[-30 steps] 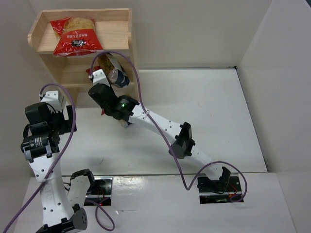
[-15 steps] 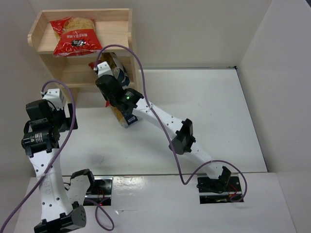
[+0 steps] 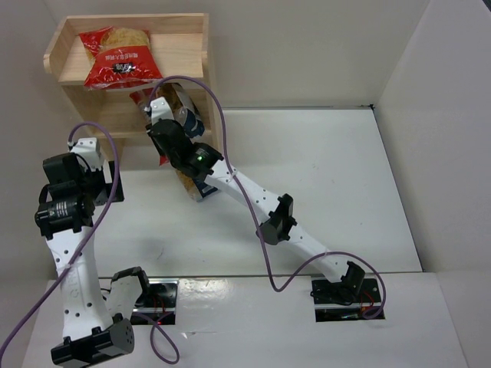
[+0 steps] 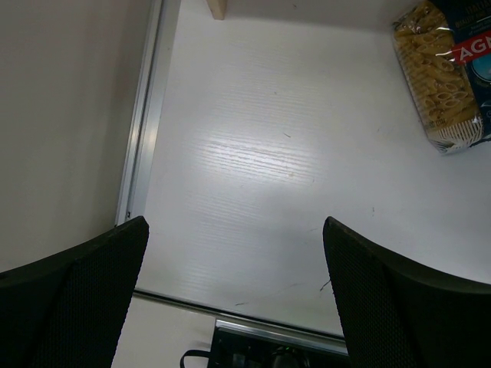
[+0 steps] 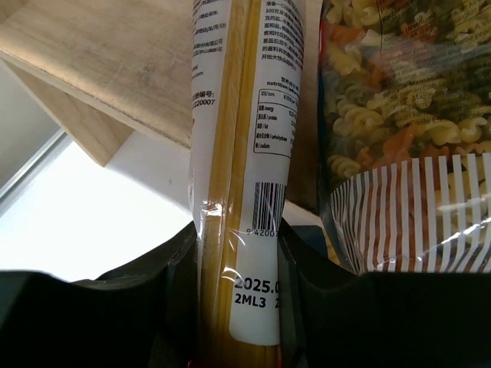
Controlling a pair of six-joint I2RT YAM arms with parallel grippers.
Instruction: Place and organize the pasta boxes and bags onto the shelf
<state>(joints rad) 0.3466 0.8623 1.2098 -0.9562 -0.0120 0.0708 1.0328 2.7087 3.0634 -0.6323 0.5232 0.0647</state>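
Our shelf (image 3: 180,57) carries the wide red bag (image 3: 119,55) on top. At its lower tier the clear fusilli bag (image 5: 399,115) lies just beside the spaghetti pack (image 5: 245,153) clamped in our right gripper (image 5: 236,253); we should slide it in straight, sparing that neighbour. Our left gripper (image 4: 234,261) gapes empty.

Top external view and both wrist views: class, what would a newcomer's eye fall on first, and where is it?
The right gripper, up at the light wooden two-tier shelf, is shut on a long narrow spaghetti pack beside a clear bag of spiral pasta. A wide red bag lies on the top tier. The left gripper hangs open over the white table.
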